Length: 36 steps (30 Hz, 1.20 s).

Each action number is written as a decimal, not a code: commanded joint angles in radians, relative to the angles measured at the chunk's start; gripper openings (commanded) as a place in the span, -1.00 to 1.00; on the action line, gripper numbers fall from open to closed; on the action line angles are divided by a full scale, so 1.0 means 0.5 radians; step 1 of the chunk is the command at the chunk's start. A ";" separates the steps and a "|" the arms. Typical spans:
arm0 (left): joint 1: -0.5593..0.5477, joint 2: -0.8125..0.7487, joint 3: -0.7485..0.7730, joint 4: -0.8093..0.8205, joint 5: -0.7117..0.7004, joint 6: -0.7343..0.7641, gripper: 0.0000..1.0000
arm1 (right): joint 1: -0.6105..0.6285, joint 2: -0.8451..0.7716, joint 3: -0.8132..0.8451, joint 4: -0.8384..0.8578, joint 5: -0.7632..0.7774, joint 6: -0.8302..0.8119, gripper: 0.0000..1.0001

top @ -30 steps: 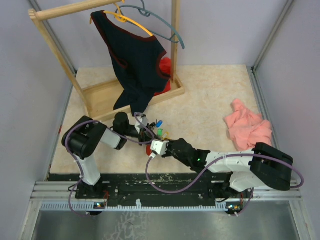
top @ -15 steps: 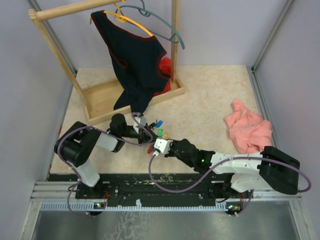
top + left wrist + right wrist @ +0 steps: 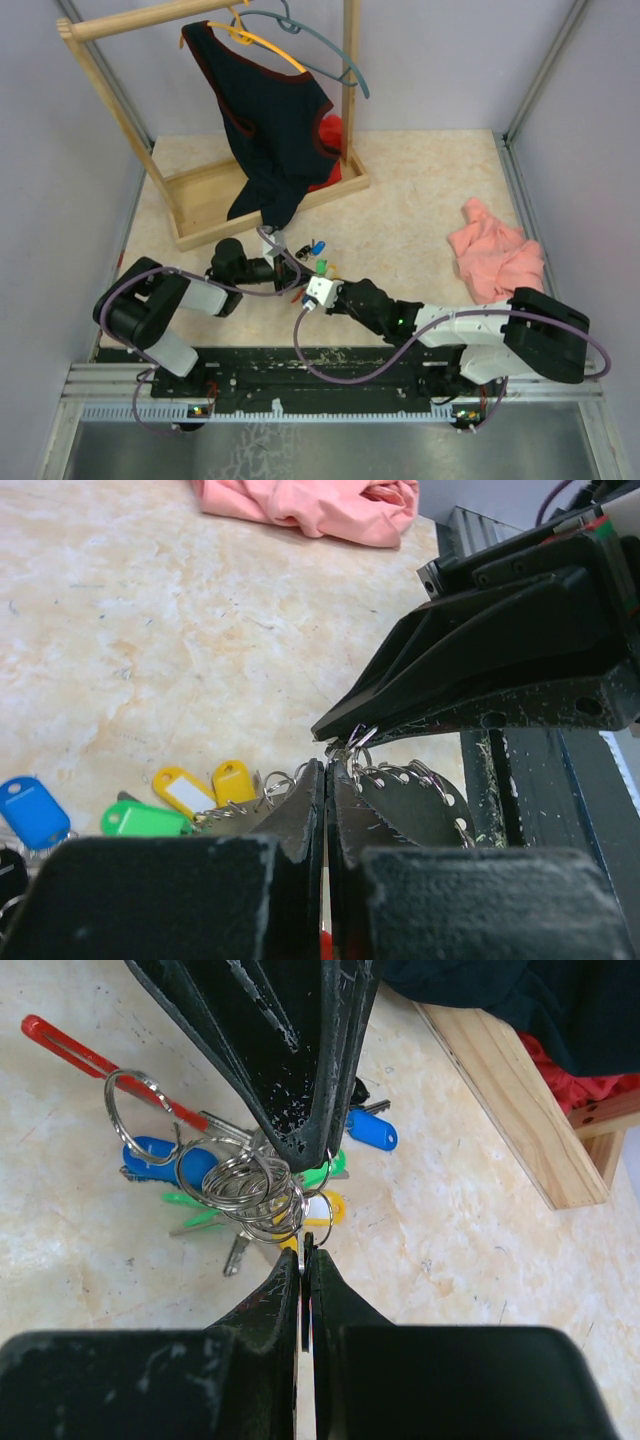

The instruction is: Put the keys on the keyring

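The left pincer (image 3: pixel 326 772) has snapped shut, so it and the shut right pincer (image 3: pixel 303 1255) both pinch the keyring with the keys (image 3: pixel 140 820) above the surface (image 3: pixel 150 630); tugging apart could drop them.

Two arms (image 3: pixel 470 325), two hangers (image 3: pixel 262 42), one wooden rack (image 3: pixel 255 190), one dark garment (image 3: pixel 270 120), one pink cloth (image 3: pixel 495 255), one keyring (image 3: pixel 85 1055), two blue keys (image 3: pixel 372 1128), two yellow keys (image 3: pixel 232 780), green keys (image 3: pixel 140 820) tangled, uncounted.

The keys (image 3: pixel 320 265) hang over the table (image 3: pixel 420 200), just before the rack (image 3: pixel 349 100); the cloth (image 3: pixel 497 258) lies well to their right.
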State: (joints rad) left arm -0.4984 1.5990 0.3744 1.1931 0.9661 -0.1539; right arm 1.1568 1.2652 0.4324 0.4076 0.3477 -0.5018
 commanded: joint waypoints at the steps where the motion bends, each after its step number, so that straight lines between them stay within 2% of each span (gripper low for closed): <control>1: -0.015 -0.092 -0.087 0.302 -0.355 -0.165 -1.00 | 0.030 0.090 0.060 0.065 0.018 -0.018 -1.00; 11: -0.216 -0.230 -0.276 0.470 -1.030 -0.259 -1.00 | 0.031 0.275 0.188 0.259 -0.010 -0.145 -1.00; 19: -0.352 -0.225 -0.402 0.606 -1.421 -0.295 -1.00 | 0.024 0.277 0.201 0.390 0.000 -0.235 -1.00; 23: -0.349 -0.229 -0.440 0.606 -1.355 -0.225 -1.00 | -0.023 0.202 0.179 0.386 -0.004 -0.259 -1.00; 26: -0.325 -0.240 -0.461 0.577 -1.188 -0.180 -0.74 | -0.068 0.158 0.174 0.374 -0.008 -0.292 -1.00; 28: -0.290 -0.243 -0.478 0.575 -1.062 -0.156 -0.66 | -0.092 0.132 0.169 0.374 -0.018 -0.316 -1.00; 36: -0.052 -0.267 -0.448 0.486 -0.549 -0.078 -0.50 | -0.111 0.076 0.210 0.314 -0.086 -0.412 -1.00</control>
State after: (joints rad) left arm -0.5724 1.4891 0.1341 1.4246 0.5266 -0.2310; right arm 1.1046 1.3422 0.4934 0.5304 0.3305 -0.6762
